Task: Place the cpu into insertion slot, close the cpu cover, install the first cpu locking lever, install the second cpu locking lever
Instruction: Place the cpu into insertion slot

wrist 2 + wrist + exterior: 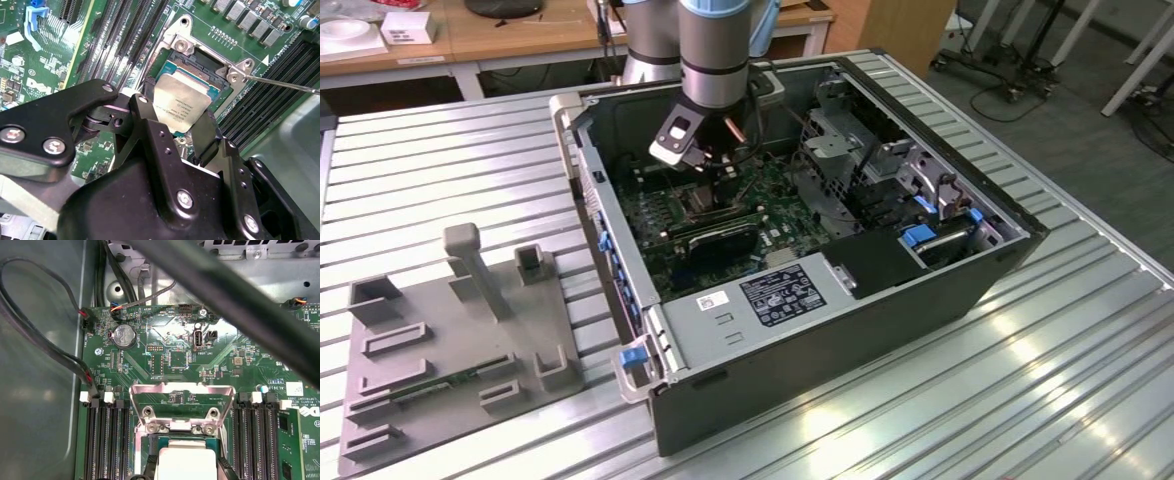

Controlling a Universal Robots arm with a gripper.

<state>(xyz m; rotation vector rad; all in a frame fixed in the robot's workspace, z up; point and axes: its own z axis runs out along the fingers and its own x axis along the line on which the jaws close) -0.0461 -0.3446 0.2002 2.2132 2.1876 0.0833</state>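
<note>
In the upper middle of the exterior view the arm reaches down into an open computer case (854,330) that stands on the ribbed metal table (480,170), with the gripper (707,175) low over the green circuit board (720,230). A grey fixture plate (454,340) lies on the table at the exterior view's left, well apart from the case. In the second wrist view the gripper (175,120) is pinching the cpu (180,102) by two opposite edges, one black finger on each side. The chip's dull silver-tan top faces the camera and sits directly over the insertion slot (200,65); whether it already rests on the pins cannot be told. In the first wrist view the cpu cover (170,415) stands swung up and open behind the slot, with the board visible through its square window. A thin metal locking lever (280,82) juts away from the slot's corner, unlatched, past the black memory slots (280,107).
</note>
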